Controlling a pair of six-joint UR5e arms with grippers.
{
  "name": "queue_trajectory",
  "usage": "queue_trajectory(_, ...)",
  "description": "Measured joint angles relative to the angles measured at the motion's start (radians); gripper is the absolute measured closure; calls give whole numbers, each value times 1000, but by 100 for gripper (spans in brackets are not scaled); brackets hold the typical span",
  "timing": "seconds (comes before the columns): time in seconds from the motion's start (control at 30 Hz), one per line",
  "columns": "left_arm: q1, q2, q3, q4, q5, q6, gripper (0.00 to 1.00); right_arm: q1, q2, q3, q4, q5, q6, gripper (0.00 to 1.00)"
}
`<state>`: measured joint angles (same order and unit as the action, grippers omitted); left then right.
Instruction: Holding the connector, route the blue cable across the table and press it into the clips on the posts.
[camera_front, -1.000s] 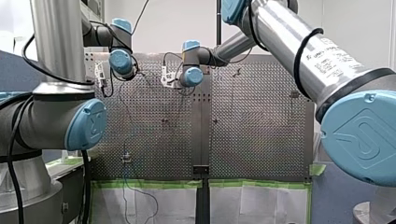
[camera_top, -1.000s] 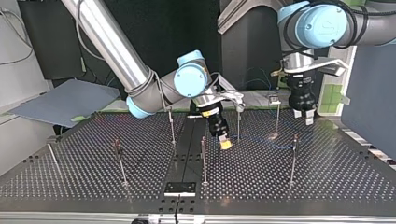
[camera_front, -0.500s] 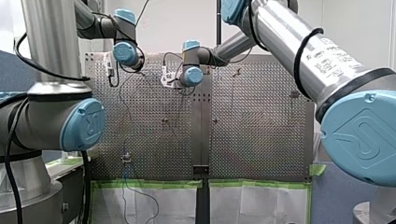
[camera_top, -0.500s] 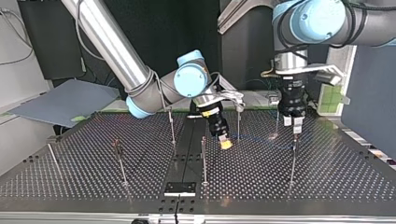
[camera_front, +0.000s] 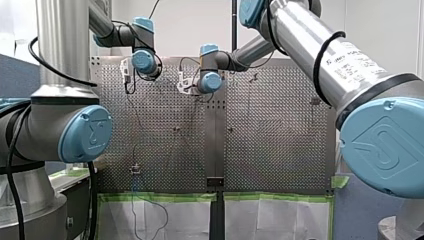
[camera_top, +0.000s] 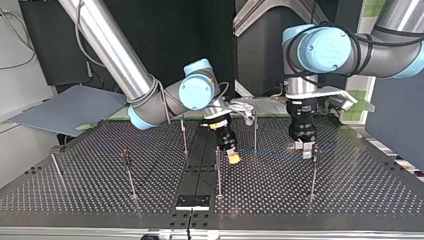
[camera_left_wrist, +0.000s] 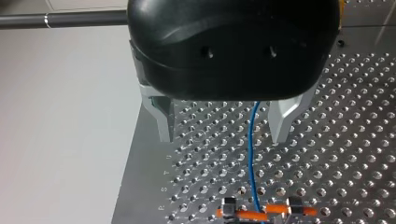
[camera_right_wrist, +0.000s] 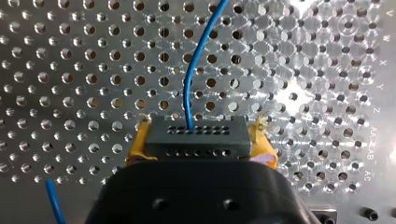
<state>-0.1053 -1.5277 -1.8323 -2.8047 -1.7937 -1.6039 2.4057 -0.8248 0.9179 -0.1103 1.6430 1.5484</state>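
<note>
right gripper (camera_right_wrist: 201, 140): yellow pads (camera_right_wrist: 140, 145) clamped on either end of the dark connector (camera_right_wrist: 198, 131), held low over the table (camera_right_wrist: 70, 70); the blue cable (camera_right_wrist: 190, 79) leaves its face and curves away ahead. left gripper (camera_left_wrist: 223, 136): metal fingers (camera_left_wrist: 162, 119) apart, touching nothing, with the cable running between them, nearer one finger than the other, down to an orange clip (camera_left_wrist: 243, 214) ahead; whether it is seated there cannot be told. in the top view the left gripper hangs just beside a thin post (camera_top: 314, 172), the right near the table's middle. risks, as judged: closing the left fingers off-centre could nip the cable against one tip or let it slip out sideways; hauling the connector onward with little slack could drag the cable out of the clip or bend a post; a loose run could snag on posts not meant for it
</note>
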Motion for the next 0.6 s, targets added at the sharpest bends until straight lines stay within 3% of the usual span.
queue_trajectory(0.23,-9,-60,30,24,0,4,0,-2,0,-2,2,-8,-7,100)
queue_trajectory(0.6,-8,-102,63,47,0,-7,0,-2,0,-3,4,-14,-12,100)
